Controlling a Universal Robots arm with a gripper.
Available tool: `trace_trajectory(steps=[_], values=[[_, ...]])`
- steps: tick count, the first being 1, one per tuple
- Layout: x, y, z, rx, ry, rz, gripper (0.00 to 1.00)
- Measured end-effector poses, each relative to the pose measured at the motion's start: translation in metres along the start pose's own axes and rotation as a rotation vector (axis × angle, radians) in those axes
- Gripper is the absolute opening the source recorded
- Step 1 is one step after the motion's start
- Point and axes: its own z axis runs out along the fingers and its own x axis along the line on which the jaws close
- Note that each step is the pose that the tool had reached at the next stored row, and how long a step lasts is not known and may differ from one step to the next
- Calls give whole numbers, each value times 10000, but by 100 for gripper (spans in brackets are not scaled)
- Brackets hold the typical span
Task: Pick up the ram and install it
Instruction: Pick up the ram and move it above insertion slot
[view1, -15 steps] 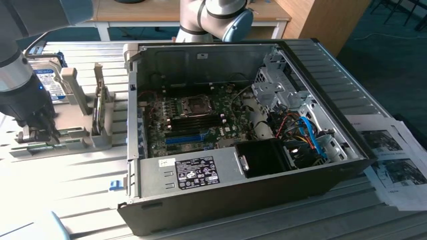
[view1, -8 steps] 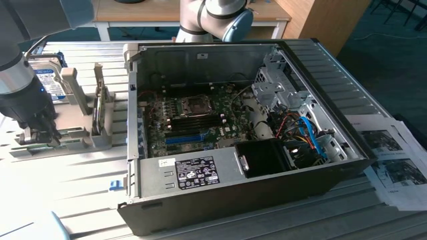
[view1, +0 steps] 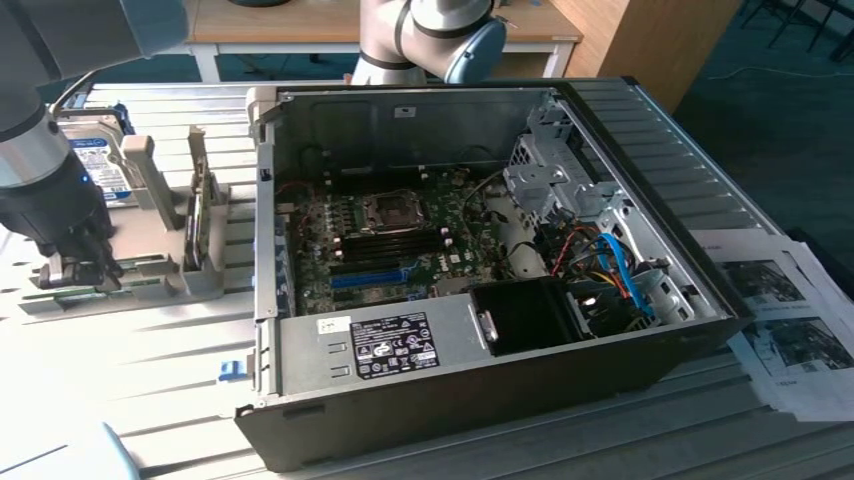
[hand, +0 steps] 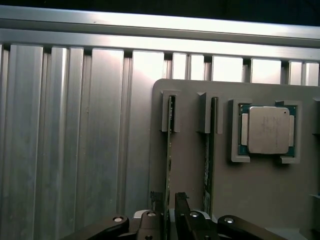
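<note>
The ram (hand: 169, 145) is a thin green stick standing on edge in a slot of the grey holder (hand: 190, 165). My gripper (hand: 168, 200) is down over one end of it, one finger on each side, still open around the stick, which still sits in its slot. A second green stick (hand: 210, 150) stands in the neighbouring slot. In the exterior view my gripper (view1: 78, 272) is low over the holder (view1: 154, 265) at the exterior view's left, beside the open computer case (view1: 441, 390). The motherboard (view1: 387, 240) lies inside.
A square silver processor chip (hand: 268, 130) rests in its pocket on the holder beside the sticks. A silver hard drive (view1: 100, 165) stands upright behind the holder. Printed papers (view1: 794, 320) lie at the exterior view's right of the case. Ribbed metal table (hand: 75, 140) surrounds the holder.
</note>
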Motion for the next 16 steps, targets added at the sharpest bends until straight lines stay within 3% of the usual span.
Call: trace_trajectory(steps=[16], values=[[2,-1,77,3,-1,-1,24]])
